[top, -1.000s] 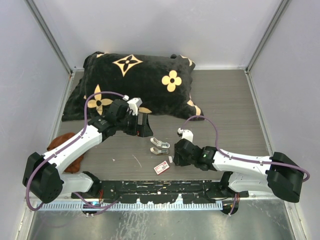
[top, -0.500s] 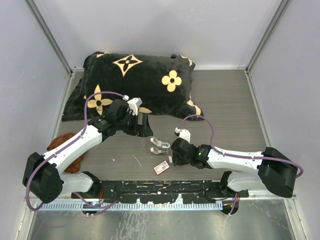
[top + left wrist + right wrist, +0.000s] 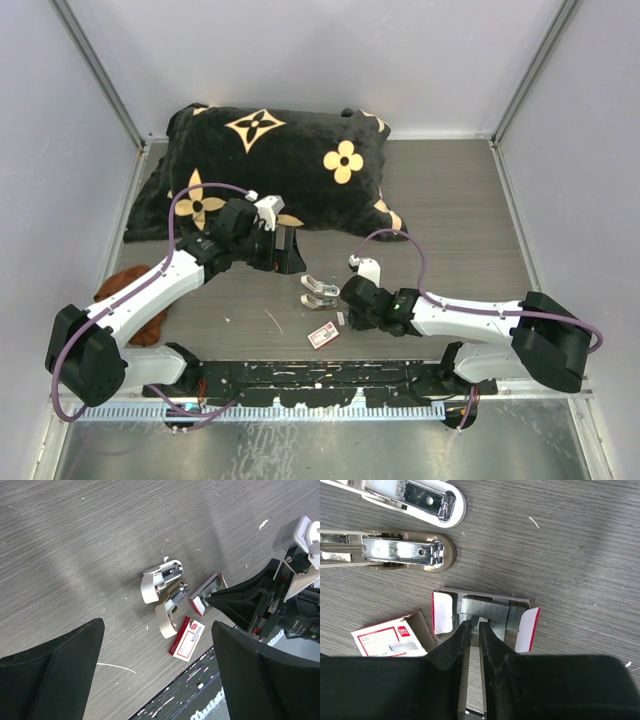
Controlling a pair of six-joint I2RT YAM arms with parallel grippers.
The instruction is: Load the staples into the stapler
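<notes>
several strips of silvery-grey staples [image 3: 484, 611] lie side by side in a small tray [image 3: 524, 630] with red-and-white end flaps, flat on the table [image 3: 450, 210] near its front edge. the right gripper [image 3: 474, 629] is directly over that tray: in the right wrist view its two black fingertips reach down at the near edge of the strips, about the middle of the tray. its jaws are drawn narrow, with only a thin slit between them; whether a strip is pinched in that slit cannot be told. just left of the tray in that view lies the red-and-white box [image 3: 390, 640], printed face up, its corner close to the tray's flap but apart from it. beyond the tray lie two staplers, side by side: the nearer one shows a metal channel, the farther one a white arm with a metal insert. staplers and tray are near each other but not touching.

the left gripper [image 3: 157, 624] hangs above the table farther back, near the front edge of the black pillow [image 3: 270, 160] with tan flower shapes. its fingers are spread wide and hold nothing, and its camera looks down between them on staplers, tray and box. a rust-brown cloth [image 3: 112, 287] lies at the table's left side, partly under the left arm.
</notes>
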